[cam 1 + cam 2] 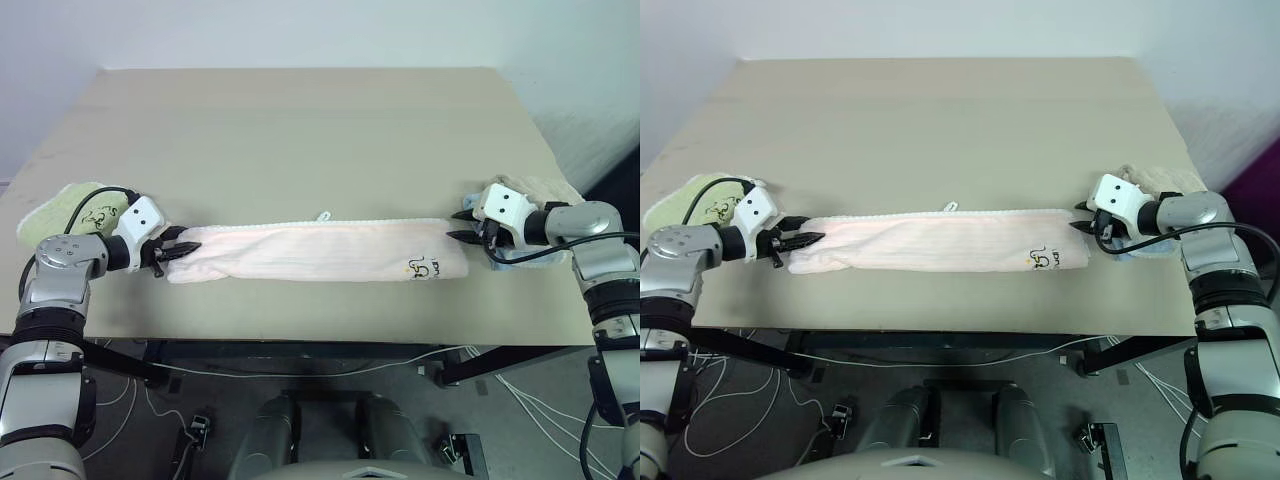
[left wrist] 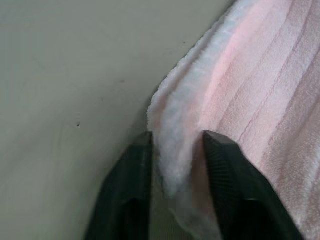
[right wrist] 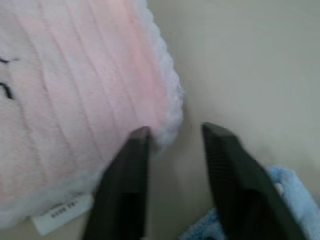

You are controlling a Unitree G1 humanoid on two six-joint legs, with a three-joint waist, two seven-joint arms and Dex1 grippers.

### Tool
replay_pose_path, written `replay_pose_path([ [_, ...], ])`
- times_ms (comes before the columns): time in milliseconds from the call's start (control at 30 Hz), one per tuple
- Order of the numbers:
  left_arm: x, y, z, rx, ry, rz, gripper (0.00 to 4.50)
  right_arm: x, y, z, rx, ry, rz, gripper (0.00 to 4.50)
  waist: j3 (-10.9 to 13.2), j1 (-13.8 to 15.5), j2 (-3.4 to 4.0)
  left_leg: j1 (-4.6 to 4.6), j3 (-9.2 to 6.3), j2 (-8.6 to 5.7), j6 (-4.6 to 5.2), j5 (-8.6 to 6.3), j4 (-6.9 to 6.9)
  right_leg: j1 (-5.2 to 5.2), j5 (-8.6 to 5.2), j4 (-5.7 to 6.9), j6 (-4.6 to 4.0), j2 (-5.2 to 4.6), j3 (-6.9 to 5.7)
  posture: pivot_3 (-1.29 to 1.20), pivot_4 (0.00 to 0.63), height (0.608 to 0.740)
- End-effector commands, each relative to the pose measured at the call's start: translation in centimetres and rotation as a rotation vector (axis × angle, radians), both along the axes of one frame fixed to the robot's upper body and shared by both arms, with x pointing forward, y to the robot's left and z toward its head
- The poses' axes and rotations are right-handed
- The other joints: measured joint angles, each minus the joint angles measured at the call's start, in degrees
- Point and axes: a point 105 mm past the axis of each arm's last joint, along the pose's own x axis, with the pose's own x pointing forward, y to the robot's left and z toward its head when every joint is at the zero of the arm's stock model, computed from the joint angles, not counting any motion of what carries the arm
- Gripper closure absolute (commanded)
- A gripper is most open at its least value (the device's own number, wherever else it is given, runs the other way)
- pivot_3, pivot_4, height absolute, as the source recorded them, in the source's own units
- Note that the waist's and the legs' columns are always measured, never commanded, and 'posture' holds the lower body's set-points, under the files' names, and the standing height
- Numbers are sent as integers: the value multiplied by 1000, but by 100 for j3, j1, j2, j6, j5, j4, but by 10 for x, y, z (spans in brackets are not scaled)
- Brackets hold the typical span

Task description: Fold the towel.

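A long pale pink towel (image 1: 315, 251) lies stretched across the near part of a beige worktop (image 1: 300, 130), already doubled lengthwise into a narrow band, its small dark embroidered mark (image 1: 424, 267) near the end on the robot's right and a little white loop (image 1: 323, 215) poking out along the far edge. The left claw (image 1: 178, 250) sits at the towel's left end, and the left wrist view shows its two black fingers (image 2: 127, 190) parted with the fluffy white-trimmed corner lying between them, not pinched. The right claw (image 1: 465, 226) sits at the opposite end; in the right wrist view its fingers (image 3: 125, 185) stand apart on bare worktop just beside the towel's rounded corner, one fingertip touching the trim, holding nothing.

Judged from how the cloth lies, the long fold appears done and set down flat, while the crosswise folds that would bring the two ends together are yet to be made, so the job looks roughly midway. The band is slightly rumpled at the left end and may want smoothing.

Other folded towels flank the work: a light green one (image 1: 75, 208) at the worktop's left edge behind the left arm, and a beige one (image 1: 535, 188) with a light blue one (image 3: 280, 182) at the right edge. The worktop stands against a plain white wall (image 1: 300, 30); cables (image 1: 330, 370) trail over a grey floor below.
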Motion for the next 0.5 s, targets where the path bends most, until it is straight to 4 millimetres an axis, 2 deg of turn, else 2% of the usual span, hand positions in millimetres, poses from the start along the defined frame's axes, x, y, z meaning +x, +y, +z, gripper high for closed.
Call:
replay_pose_path([
  [33, 8, 6, 25, -30, -100, 44, 1411, 3, -7, 31, 14, -101, -20, 1429, 0, 5, 0, 0, 0, 0, 0, 0, 0, 0, 0, 0, 0, 0, 0, 0, 150, 740],
  [167, 7, 8, 33, -71, -135, 59, 90, -3, -9, 54, 46, -198, -33, 65, 0, 5, 1, 0, 0, -1, 0, 0, 0, -1, 0, 0, 0, -1, 1, 0, 150, 740],
  [300, 4, 16, 37, -128, -158, 113, 60, -21, -8, 70, 90, -248, -43, 24, 0, 13, 0, -1, -1, 0, 0, 0, 0, -1, 0, 1, 0, -2, 2, 0, 150, 740],
  [400, 5, 27, 39, -148, -178, 183, 60, -37, -10, 70, 114, -243, -67, 24, -1, 22, -1, -1, -2, 0, 0, 0, 1, 1, 0, 1, 0, -2, 1, 0, 150, 740],
  [500, 9, 39, 48, -153, -238, 267, 60, -57, -4, 66, 240, -163, -83, 24, -1, 38, -2, -1, -3, 0, 0, 0, 2, 1, 0, 2, 0, -3, 1, 0, 150, 740],
])
